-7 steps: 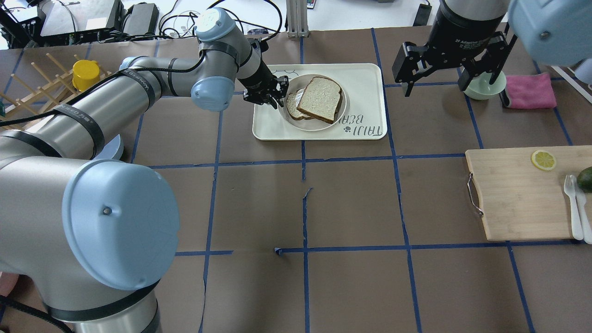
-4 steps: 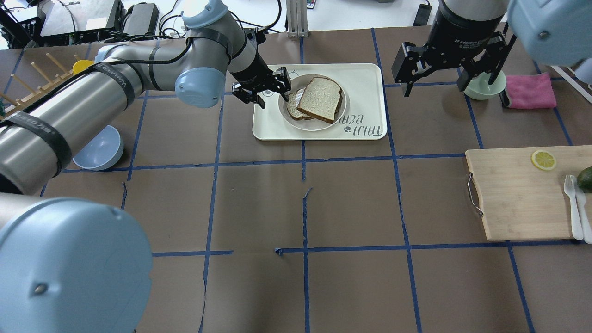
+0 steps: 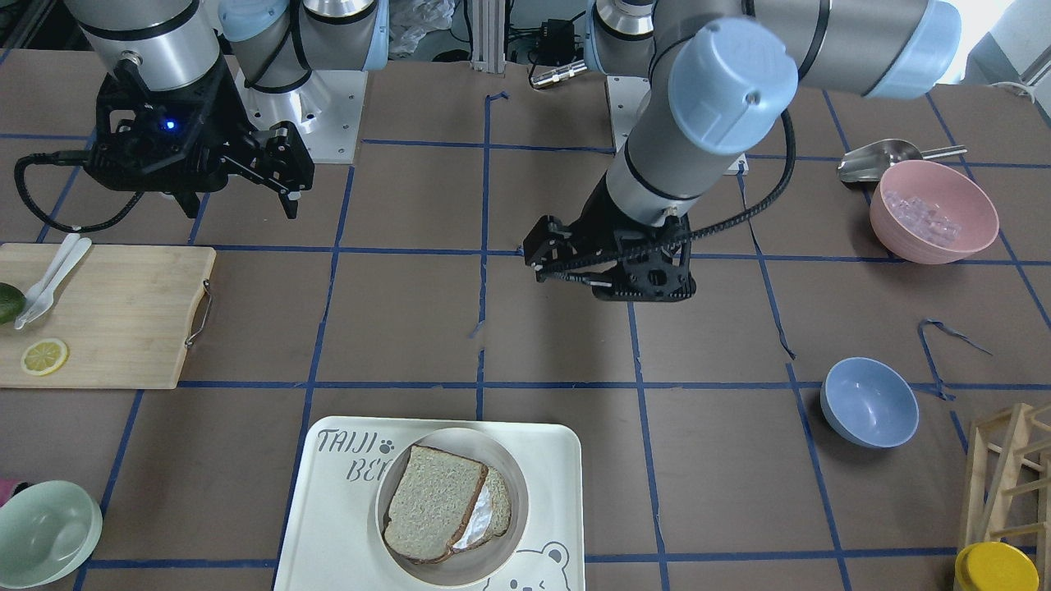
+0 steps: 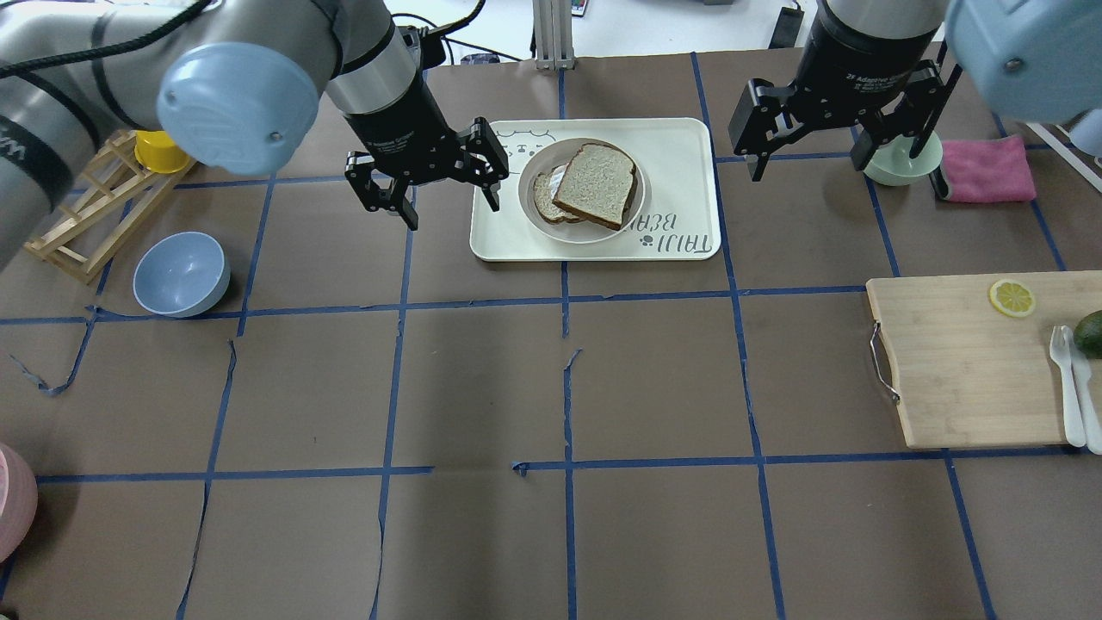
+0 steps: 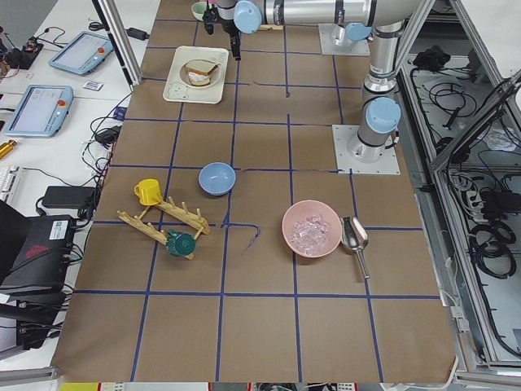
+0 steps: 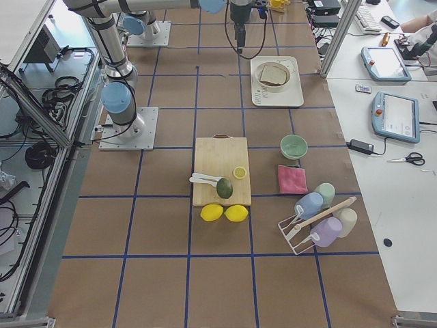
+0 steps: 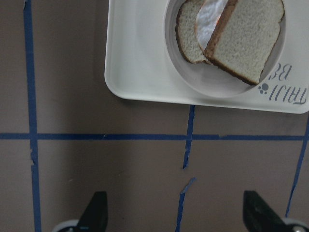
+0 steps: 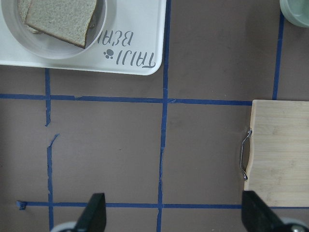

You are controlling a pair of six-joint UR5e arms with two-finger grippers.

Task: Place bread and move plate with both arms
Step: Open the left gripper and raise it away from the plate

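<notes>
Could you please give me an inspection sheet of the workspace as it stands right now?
Surface: brown table, blue tape grid, tape torn in places.
Job's things: bread leans on a white-topped slice in the plate; plate sits on the tray.
Clutter: blue bowl, cutting board, lemon slice, pink cloth, wooden rack.
Pincers: left pincer open, empty, off the tray; right pincer open, empty.
Cables: black cable hangs by the left pincer.
Surroundings: tablet on the side bench.
</notes>
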